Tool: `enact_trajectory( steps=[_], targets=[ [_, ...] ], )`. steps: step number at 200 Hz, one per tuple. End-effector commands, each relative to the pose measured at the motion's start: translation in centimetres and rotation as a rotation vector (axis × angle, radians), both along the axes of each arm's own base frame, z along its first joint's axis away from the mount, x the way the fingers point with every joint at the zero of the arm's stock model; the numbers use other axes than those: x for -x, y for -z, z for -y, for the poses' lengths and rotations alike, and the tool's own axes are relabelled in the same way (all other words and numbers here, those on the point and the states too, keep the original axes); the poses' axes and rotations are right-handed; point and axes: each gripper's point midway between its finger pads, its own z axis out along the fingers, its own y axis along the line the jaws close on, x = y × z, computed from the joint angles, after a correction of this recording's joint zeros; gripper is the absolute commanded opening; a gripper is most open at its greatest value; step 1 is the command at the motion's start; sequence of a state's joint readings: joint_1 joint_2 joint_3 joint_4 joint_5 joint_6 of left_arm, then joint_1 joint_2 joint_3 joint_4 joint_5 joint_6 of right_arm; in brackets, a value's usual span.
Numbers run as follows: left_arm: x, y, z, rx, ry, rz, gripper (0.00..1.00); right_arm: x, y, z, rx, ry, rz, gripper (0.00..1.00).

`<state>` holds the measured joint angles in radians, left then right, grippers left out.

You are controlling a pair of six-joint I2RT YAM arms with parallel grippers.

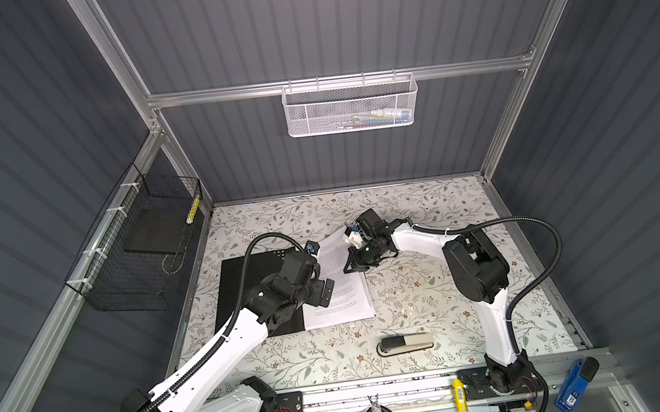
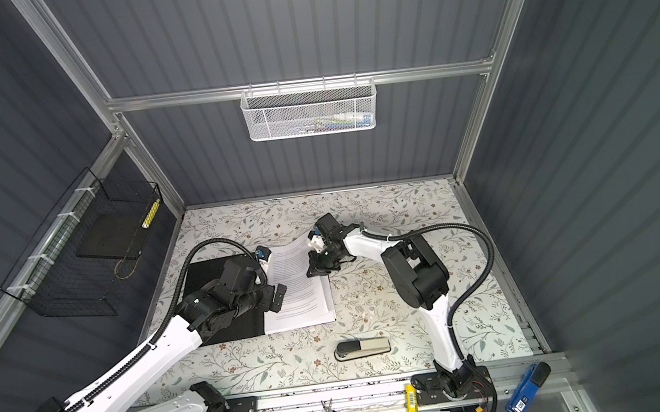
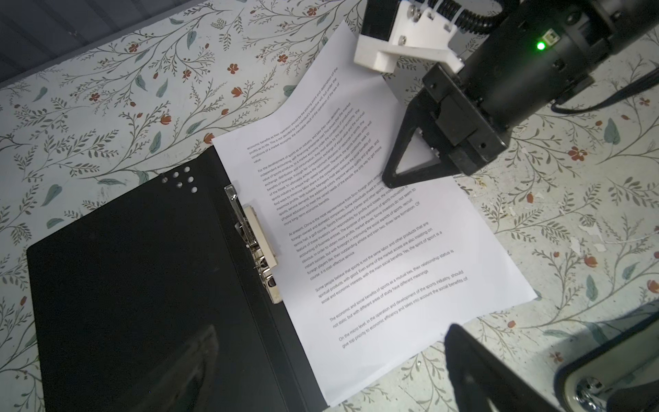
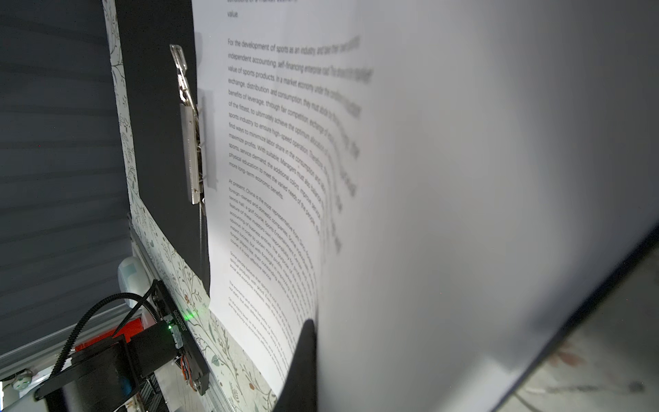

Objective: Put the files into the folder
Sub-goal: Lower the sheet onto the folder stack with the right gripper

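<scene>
Right gripper point(image 1: 347, 270), its jaws pressed fully together, pinches the top sheet of the files point(image 3: 356, 232), and that sheet bows up off the stack. Left gripper point(image 1: 326, 292) hangs over the files with its jaws spread wide, holding nothing. The white printed files lie on the right half of the open black folder point(image 3: 142, 267), just beside its metal spine clip point(image 3: 256, 242), on the floral table point(image 1: 412, 290).

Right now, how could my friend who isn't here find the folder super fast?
Look at the flowery table, on its left side. The folder is the flat black cover with the white files along its right edge. Unlike the plain dark slab in the wire basket, it has a metal clip.
</scene>
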<state>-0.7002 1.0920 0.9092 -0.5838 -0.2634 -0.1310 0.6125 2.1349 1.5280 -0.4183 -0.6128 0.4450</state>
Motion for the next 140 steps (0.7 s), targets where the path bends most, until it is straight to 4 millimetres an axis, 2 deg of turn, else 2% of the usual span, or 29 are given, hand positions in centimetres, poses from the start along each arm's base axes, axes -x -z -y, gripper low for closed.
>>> enact_trajectory(
  steps=[1, 60, 92, 140],
  targets=[
    [-0.21, -0.78, 0.2, 0.014, -0.001, -0.004, 1.0, 0.87, 0.2, -0.44, -0.008, -0.019, -0.024, 0.0],
    [-0.12, -0.74, 0.25, 0.017, 0.002, -0.007, 1.0, 1.1, 0.29, -0.66, -0.004, -0.024, -0.028, 0.0],
    [-0.13, -0.74, 0.24, 0.016, 0.0, -0.01, 1.0, 1.15, 0.21, -0.68, -0.003, -0.025, -0.025, 0.08],
    [-0.15, -0.76, 0.15, 0.017, -0.003, -0.01, 1.0, 1.18, 0.04, -0.69, 0.0, -0.029, -0.021, 0.14]
  ],
)
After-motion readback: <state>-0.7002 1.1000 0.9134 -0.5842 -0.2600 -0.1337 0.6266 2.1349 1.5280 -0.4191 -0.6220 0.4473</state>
